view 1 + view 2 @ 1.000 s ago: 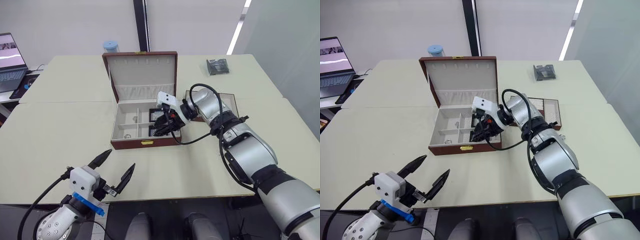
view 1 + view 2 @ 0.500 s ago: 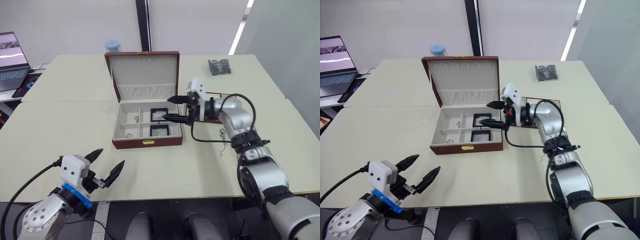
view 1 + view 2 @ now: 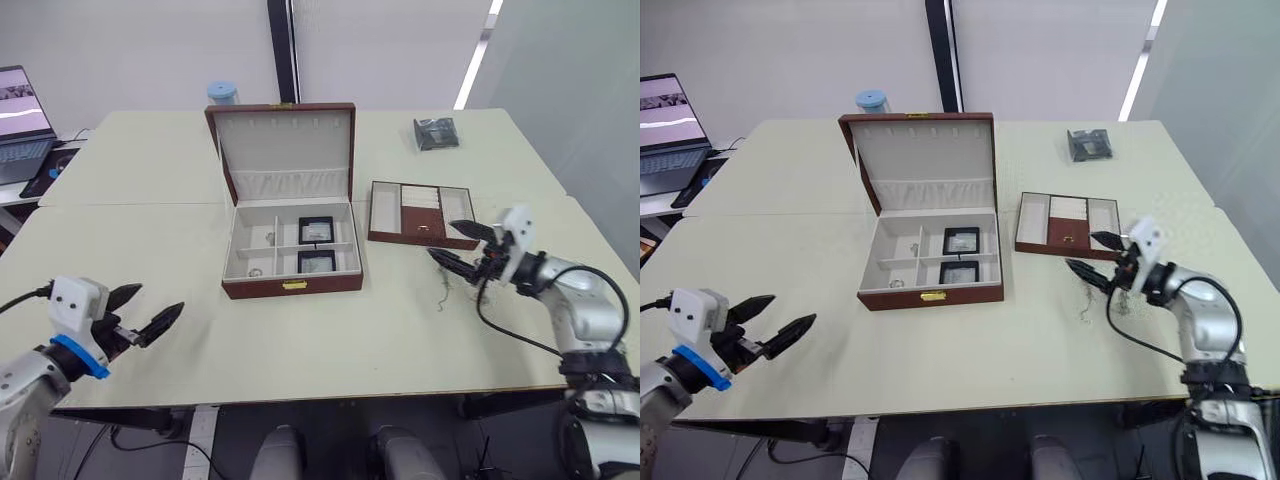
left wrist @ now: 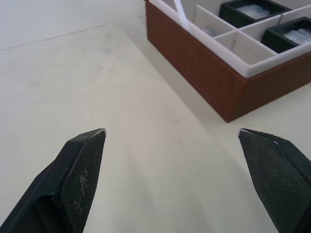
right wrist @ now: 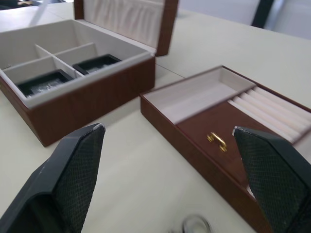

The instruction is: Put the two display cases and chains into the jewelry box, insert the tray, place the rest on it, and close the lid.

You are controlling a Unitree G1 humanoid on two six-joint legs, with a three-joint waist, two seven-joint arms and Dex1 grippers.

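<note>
At the desk's [image 3: 130,260] near left edge the left tool [image 3: 143,310] hangs wide and empty, drawn back from where it was. In the jewelry box [image 3: 291,283], lid [image 3: 283,140] up, both display cases [image 3: 317,228] now lie in the right compartments. The right tool [image 3: 462,245], wide and empty, has withdrawn toward the tray [image 3: 418,211], a chain [image 3: 440,295] below it; its wrist view shows the tray's gold handle [image 5: 217,140].

My left gripper [image 3: 143,313] is hanging low and off to my far left, fingers spread wide with nothing in them. My right gripper [image 3: 462,247] is out on the opposite side, forearm bent inward, fingers [image 5: 73,174] also parted wide and empty, pointing toward the middle.
</note>
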